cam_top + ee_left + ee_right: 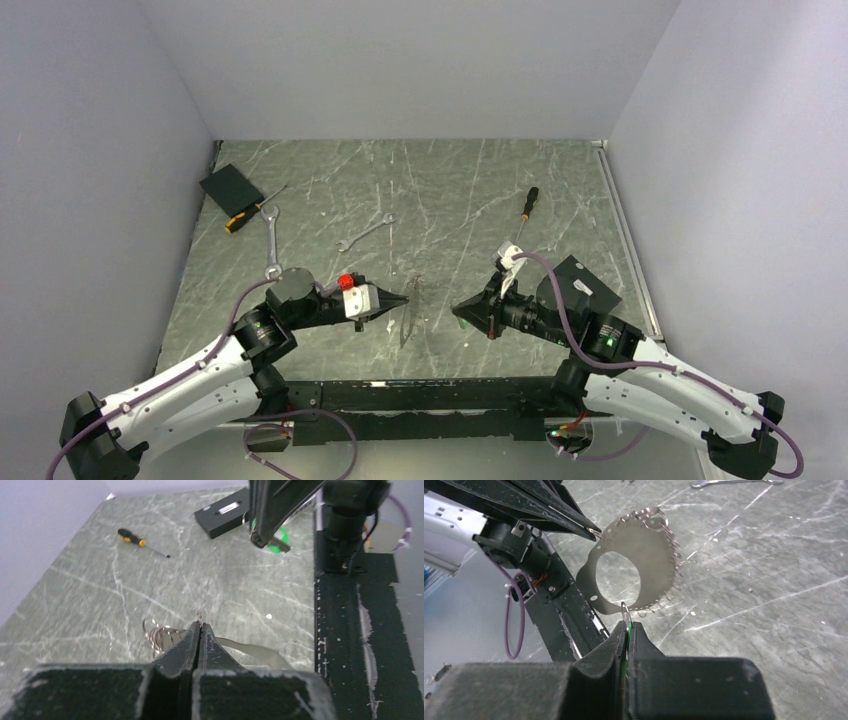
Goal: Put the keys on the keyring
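Between the two arms, above the near middle of the desk (pixel 450 200), the keyring (pixel 659 555) is held off the surface by its rim. The jaws of the left gripper (pixel 403 298) are pressed together on it, seemingly so that it hangs steady and faces right. Just right of it, the green-headed key (pixel 284 532) is pinched in the tightly closed jaws of the right gripper (pixel 457 310). A small wire loop (pixel 625 611) is left projecting beyond the tips, apparently for threading; key and keyring are near but not yet joined.
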Motion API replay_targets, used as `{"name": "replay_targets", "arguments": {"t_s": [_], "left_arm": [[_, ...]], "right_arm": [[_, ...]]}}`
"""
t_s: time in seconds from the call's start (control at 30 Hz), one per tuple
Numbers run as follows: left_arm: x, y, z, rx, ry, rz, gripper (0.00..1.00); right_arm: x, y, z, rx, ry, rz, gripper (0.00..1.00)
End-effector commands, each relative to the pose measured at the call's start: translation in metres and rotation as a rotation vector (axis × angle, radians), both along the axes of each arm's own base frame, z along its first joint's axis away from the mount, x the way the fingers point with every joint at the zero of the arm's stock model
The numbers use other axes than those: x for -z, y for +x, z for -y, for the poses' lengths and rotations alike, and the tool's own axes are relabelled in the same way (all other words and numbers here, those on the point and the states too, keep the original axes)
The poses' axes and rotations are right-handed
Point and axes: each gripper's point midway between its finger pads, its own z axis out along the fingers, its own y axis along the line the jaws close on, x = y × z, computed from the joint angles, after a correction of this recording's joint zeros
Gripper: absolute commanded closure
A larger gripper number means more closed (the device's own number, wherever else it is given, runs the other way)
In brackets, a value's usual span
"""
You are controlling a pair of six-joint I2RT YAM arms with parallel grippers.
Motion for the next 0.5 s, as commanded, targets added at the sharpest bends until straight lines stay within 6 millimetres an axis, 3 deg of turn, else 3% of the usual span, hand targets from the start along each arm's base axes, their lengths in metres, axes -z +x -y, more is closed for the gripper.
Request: {"name": "replay_targets", "arguments": {"t_s": [0.0,0.23,0.47], "left_arm": [[-0.04,-0.021,0.008,0.129,-0.096,0.07,1.0],[-0.051,-0.036,0.012,0.211,-0.138,0.014,1.0],[-0.058,-0.048,0.014,0.272,-0.165,-0.027,1.0]], "right_arm": [[-0.041,-0.003,-0.01,-0.068,0.084,0.099,1.0],[-0.051,-0.005,-0.014,-0.115,0.07,0.162,1.0],[-0.045,-0.012,-0.025,-0.201,0.032,0.154,1.0]]}}
